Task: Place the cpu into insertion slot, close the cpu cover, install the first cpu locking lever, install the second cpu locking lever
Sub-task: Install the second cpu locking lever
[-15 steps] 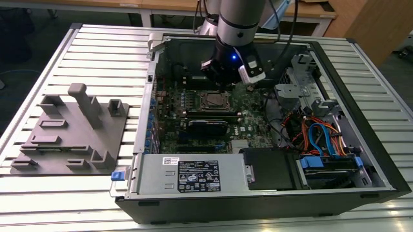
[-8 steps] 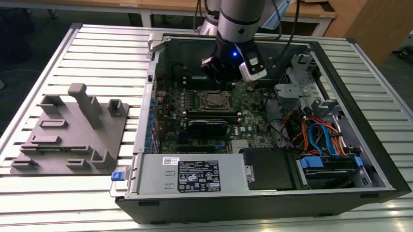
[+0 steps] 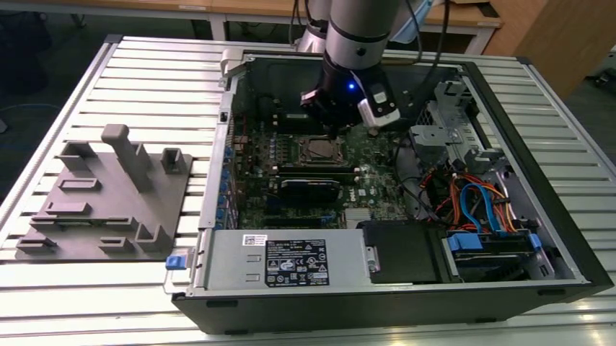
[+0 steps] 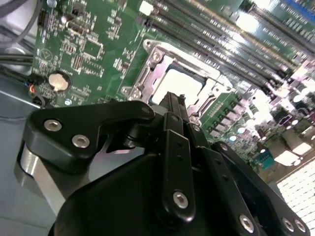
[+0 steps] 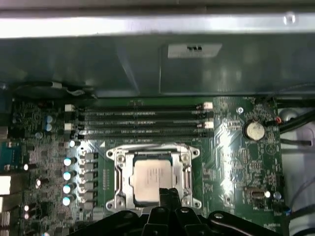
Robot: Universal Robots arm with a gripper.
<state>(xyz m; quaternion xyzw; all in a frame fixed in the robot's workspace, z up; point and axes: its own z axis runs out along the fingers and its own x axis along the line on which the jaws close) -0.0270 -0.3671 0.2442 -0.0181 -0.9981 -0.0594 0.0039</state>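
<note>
Tool [image 5: 167, 196] hangs just over the socket [image 5: 152, 178], fingers drawn narrow, nearly together, holding nothing. Chip [image 5: 149, 180] sits flat in the socket, silver top showing through the window of the metal cover [image 5: 186, 169], which lies down around it. Socket sits on the green board [image 3: 288, 173] inside the open computer case [image 3: 539, 180] on the slatted bench [image 3: 144, 79].

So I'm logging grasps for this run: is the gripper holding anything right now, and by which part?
Nothing is held. The gripper is shut and empty, its tips just over the edge of the cpu cover, with the cpu already seated beneath it.
</note>
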